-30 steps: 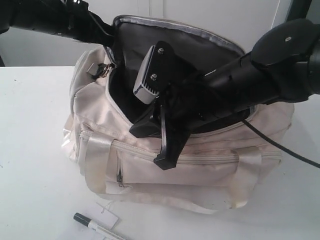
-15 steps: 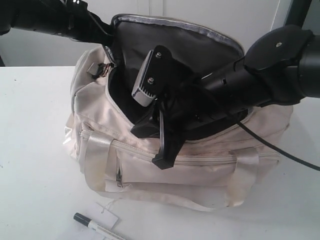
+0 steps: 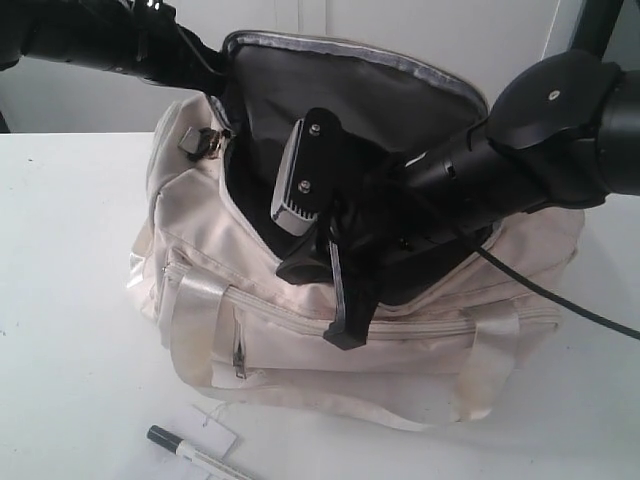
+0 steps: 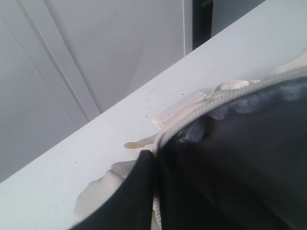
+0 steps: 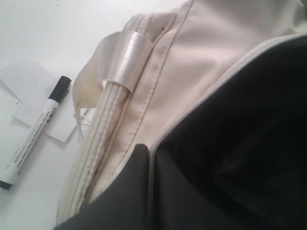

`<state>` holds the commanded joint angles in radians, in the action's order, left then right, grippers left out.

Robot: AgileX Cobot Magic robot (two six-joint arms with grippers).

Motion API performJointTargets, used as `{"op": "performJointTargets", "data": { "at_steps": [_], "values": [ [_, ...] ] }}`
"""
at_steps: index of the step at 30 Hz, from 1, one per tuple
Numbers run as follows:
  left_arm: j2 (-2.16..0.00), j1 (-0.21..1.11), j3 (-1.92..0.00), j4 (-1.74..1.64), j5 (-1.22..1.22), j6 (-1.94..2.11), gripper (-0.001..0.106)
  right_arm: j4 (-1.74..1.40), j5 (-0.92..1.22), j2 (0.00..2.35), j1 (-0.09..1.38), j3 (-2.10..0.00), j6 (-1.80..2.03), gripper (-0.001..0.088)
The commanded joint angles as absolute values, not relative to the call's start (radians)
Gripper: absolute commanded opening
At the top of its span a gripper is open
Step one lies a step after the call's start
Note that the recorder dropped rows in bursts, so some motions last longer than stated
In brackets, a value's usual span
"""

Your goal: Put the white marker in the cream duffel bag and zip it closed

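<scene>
Evidently neither end effector is free. At eleven o'clock of the cream duffel bag [image 3: 400, 345], the left end effector [image 4: 152, 201] appears clenched on the raised flap's zip edge, holding the dark lining open. The white marker [image 3: 200, 458] lies outside the bag on the surface [image 3: 70, 300], at seven o'clock of it and against the paper hang tag [image 3: 213, 428]. Over the mouth's middle, the right end effector [image 3: 328, 300] is clenched and seems to pinch the front rim, its arm reaching in from three o'clock.

The likely trouble is that fetching the marker means one grip must let go, and the soft flap or rim could then sag and narrow the mouth. A careless pinch could also lift the tag or its string with the marker. The cable [image 3: 560, 300] trailing at four o'clock might drag on the fabric.

Bare surface lies at nine o'clock and in front of the bag, so there is room to descend there. The marker runs out of the exterior view at six o'clock, and the surface's own edge there cannot be seen.
</scene>
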<state>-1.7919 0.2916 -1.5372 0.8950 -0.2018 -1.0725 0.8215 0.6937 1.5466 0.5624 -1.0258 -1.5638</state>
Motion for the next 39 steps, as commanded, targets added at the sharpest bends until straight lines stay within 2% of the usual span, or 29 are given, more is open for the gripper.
{"op": "performJointTargets", "data": {
  "at_steps": [32,39],
  "values": [
    [-1.794,0.292,-1.537,0.897,-0.121,-1.073,0.000,0.811,0.685,1.547,0.562,-1.026,-1.564,0.0002],
    [-1.794,0.292,-1.537,0.897,-0.121,-1.073,0.000,0.811,0.676,1.547,0.562,-1.026,-1.564,0.0161]
  ]
}}
